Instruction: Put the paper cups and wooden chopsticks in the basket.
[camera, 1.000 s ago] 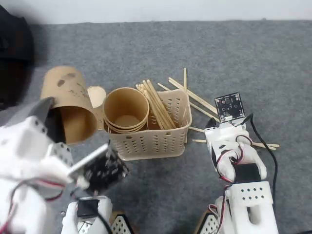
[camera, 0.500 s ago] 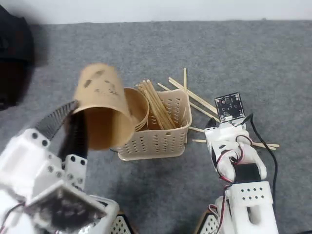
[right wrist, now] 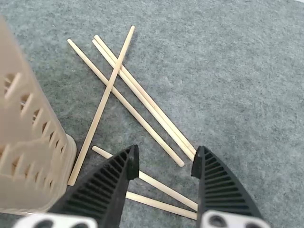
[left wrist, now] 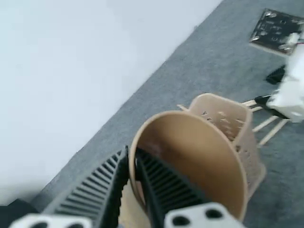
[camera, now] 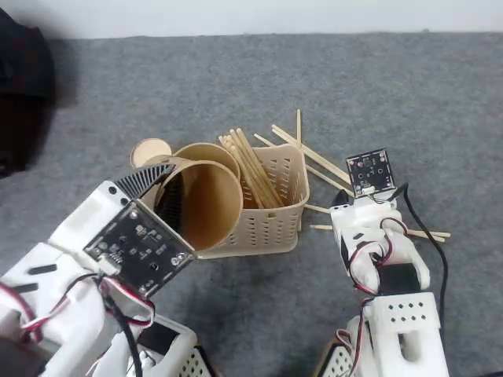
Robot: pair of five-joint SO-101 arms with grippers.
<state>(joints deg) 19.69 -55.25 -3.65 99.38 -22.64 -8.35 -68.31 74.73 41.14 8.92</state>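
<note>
Now the left gripper (camera: 159, 193) has swung its paper cup (camera: 208, 203) across from the open table on the basket's far-left side. The cup hangs over the left end of the basket (camera: 271, 224), just above the stacked cups (camera: 206, 148) already nested there. The jaws are clamped on the cup's rim, one finger inside the wall and one outside, as the left wrist view shows at the gripper (left wrist: 131, 156) and cup (left wrist: 194, 152). I judge the carry is nearly done, leaving the lowering and the release.

The held cup is tilted, not upright. Its long axis leans so the mouth opens up and back toward the arms, and the base points down and left, away from the basket (left wrist: 228, 116). It probably needs righting before it will nest in the stack.

A smaller cup (camera: 150, 149) sits on the table behind the basket's left corner. One bundle of chopsticks (camera: 253, 163) already leans in the basket.

The right gripper (right wrist: 164, 160) has not moved. Its jaws are apart over the loose chopsticks (right wrist: 137, 102), which lie crossed on the table beside the basket (right wrist: 23, 142).
</note>
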